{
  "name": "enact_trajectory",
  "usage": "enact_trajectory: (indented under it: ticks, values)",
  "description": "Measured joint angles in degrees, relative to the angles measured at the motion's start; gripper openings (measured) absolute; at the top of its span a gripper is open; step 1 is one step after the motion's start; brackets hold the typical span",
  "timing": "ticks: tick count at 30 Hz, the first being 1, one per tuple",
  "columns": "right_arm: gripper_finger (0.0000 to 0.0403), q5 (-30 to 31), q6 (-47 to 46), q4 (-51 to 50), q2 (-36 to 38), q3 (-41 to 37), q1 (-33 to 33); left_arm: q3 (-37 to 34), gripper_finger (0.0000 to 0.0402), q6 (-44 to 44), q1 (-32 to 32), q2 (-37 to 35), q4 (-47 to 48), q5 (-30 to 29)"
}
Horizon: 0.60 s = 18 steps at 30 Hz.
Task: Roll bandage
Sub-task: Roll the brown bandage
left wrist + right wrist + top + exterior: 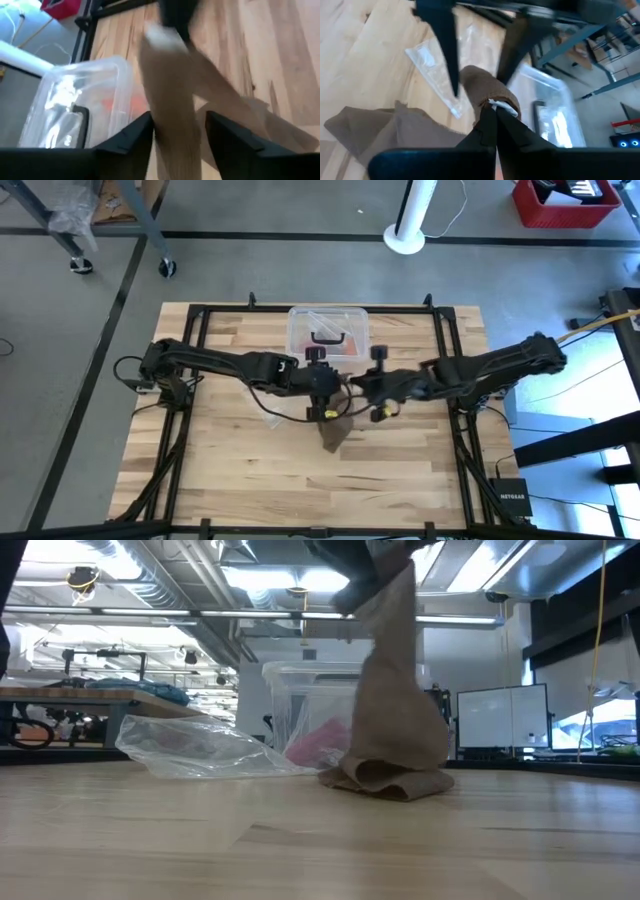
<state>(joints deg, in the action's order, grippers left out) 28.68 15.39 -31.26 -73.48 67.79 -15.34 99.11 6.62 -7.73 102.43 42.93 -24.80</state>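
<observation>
We hold the bandage (398, 700) up over the middle of the table (420, 470) — its top end pinched in the closed right claw (492, 114), its tail heaped on the wood just in front of the clear plastic box (330, 328). The left claw (176, 131) stands open with its fingers on either side of the hanging strip. To roll well, we judge the strip must stay taut and flat between the claws; slack would likely wind crooked. The clear plastic bag (200, 748) lies near — best kept clear of the tail.
</observation>
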Motion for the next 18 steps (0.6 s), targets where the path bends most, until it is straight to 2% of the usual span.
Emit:
enact_trajectory:
  ticks: [8, 15, 18]
  values:
    - [0.0001, 0.29, -2.15, -5.01, 10.87, 0.04, -0.82, 5.72, 0.0199, 4.64, -0.36, -2.72, -0.52, -3.18]
    - [0.0001, -0.96, -3.6, -4.96, 22.89, -0.91, -0.84, 6.58, 0.02, 3.31, -0.71, -5.37, 0.55, -14.26]
    - [0.0, -0.67, -3.62, -1.53, 29.34, -5.08, -0.85, 6.52, 0.02, -0.38, -0.42, -5.64, 1.59, -15.5]
